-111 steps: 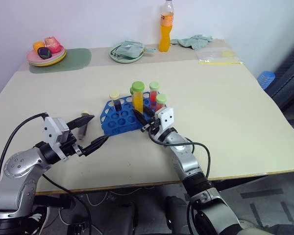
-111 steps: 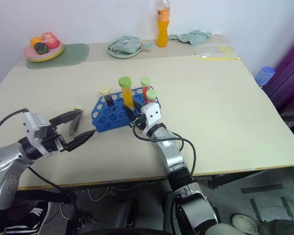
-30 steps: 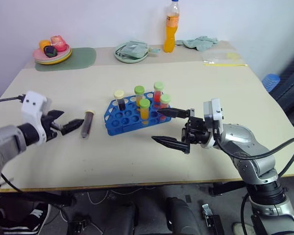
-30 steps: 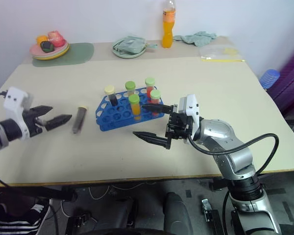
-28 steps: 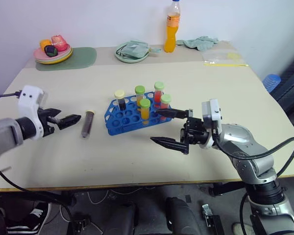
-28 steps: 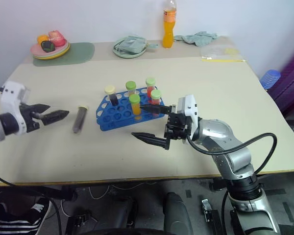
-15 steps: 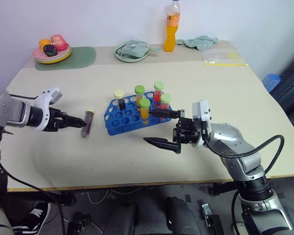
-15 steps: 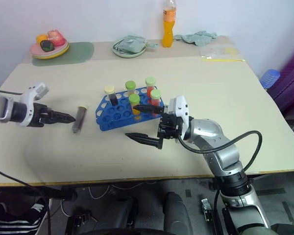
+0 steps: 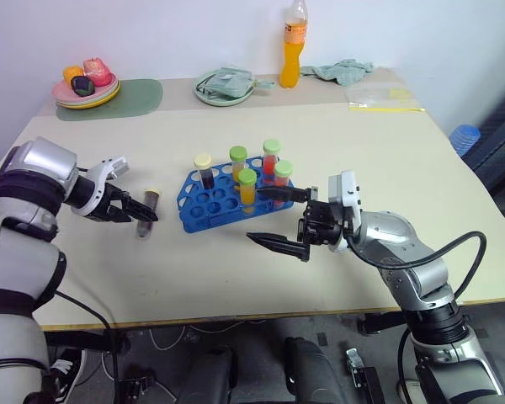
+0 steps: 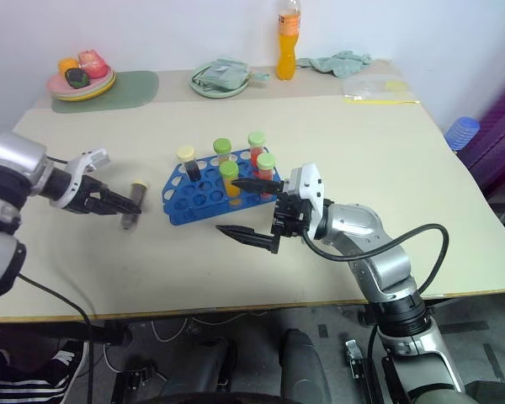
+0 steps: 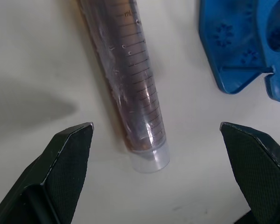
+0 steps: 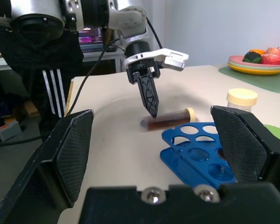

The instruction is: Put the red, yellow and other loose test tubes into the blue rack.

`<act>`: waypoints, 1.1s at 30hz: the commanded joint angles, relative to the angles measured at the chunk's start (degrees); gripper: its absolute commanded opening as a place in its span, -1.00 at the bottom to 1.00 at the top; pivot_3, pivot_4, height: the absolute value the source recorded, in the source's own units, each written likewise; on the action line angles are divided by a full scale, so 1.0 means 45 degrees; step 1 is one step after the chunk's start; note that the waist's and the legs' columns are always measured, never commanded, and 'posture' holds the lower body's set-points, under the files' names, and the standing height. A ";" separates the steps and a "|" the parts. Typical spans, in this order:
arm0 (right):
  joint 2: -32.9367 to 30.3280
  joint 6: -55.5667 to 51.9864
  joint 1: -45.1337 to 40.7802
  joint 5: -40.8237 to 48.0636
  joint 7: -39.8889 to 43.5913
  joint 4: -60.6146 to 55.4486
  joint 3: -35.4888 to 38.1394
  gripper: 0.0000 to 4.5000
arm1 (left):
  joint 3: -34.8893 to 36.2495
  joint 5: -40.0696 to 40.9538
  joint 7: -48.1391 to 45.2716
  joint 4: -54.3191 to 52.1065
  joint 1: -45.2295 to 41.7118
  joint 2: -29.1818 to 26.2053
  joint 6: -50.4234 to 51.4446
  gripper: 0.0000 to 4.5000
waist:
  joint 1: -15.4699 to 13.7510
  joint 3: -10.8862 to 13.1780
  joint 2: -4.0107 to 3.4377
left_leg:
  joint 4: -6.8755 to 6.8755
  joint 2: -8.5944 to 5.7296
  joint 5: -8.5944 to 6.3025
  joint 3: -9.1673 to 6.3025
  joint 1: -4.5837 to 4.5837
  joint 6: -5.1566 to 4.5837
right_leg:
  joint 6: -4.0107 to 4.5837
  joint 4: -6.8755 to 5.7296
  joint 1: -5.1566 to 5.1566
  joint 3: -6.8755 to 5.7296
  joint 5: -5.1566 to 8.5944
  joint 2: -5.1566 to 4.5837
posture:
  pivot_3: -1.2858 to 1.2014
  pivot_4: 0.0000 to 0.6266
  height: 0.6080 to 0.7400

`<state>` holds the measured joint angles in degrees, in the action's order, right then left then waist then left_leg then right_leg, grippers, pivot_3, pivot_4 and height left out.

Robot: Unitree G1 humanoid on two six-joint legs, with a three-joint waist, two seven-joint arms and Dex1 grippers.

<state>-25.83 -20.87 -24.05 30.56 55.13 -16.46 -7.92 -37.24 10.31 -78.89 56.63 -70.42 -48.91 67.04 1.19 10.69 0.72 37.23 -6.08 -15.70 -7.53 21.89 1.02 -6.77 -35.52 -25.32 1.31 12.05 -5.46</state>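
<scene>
1. Both grippers of my rig stand wide open and hold nothing — the right gripper [image 9: 278,220] points level toward the robot's left just in front of the rack, while the left gripper [image 9: 137,212] angles down over the loose tube.
2. Across the frame runs the pale table [image 9: 404,168], bare along its right half.
3. At the table's centre sits the blue rack [image 9: 204,206], its near left holes unfilled.
4. Behind, at the far edge, I see a green mat [image 9: 126,94] with a plate of fruit [image 9: 86,84], a second plate [image 9: 227,87] holding a folded cloth, an orange drink bottle [image 9: 292,49], a crumpled cloth [image 9: 347,71] and a clear plastic bag [image 9: 380,99].
5. Five capped tubes stand upright in the rack: a dark tube with a pale yellow cap [image 9: 204,168], a yellow tube [image 9: 247,187] and another [image 9: 238,162] with green caps, and two red tubes [image 9: 272,160] [image 9: 283,178], also green-capped.
6. One loose tube [image 9: 146,210] of dark brown liquid lies flat on the table just left of the rack, apart from it — in the left wrist view the tube [image 11: 130,84] lies between the spread fingers [image 11: 65,158], its clear end toward the camera, neither finger touching it.
</scene>
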 commanded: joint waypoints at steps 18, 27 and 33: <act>0.0131 0.0110 -0.0137 -0.0027 -0.0379 -0.0534 0.0118 1.00 | 0.2065 -0.2688 0.0506 0.2349 -0.0192 0.1457 -0.0911 -0.62 | -0.0040 -0.0003 0.0002 | 0.0073 -0.0004 -0.0015 -0.0016 0.0023 -0.0027 | -0.0009 -0.0094 -0.0019 -0.0001 0.0005 -0.0009 | 0.03 -0.52 1.00; 0.0014 0.0285 0.0116 -0.0194 -0.0620 -0.0582 0.0298 1.00 | 0.6364 -0.1630 0.4518 -0.0397 0.0683 0.0117 -0.1767 -0.62 | 0.0041 -0.0005 -0.0001 | 0.0111 0.0002 -0.0002 -0.0023 0.0065 -0.0003 | -0.0008 -0.0128 -0.0063 -0.0001 0.0006 -0.0007 | 0.03 -0.52 1.00; -0.0500 0.0252 0.0619 -0.0016 -0.0488 -0.0865 0.0806 1.00 | 1.3493 0.1321 0.7967 -1.0421 0.6326 0.2273 -0.5111 -0.62 | -0.0168 -0.0009 0.0023 | 0.0163 -0.0004 0.0008 -0.0029 0.0137 0.0024 | -0.0006 -0.0129 -0.0097 0.0003 0.0002 -0.0043 | 0.03 -0.52 1.00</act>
<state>-27.45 -20.52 -21.36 29.54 52.50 -17.58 -6.13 17.08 12.24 -45.62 19.96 -43.37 -39.52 48.79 0.44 10.65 0.82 38.02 -6.11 -15.68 -7.66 22.55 1.12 -6.80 -36.04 -25.76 1.30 12.04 -5.66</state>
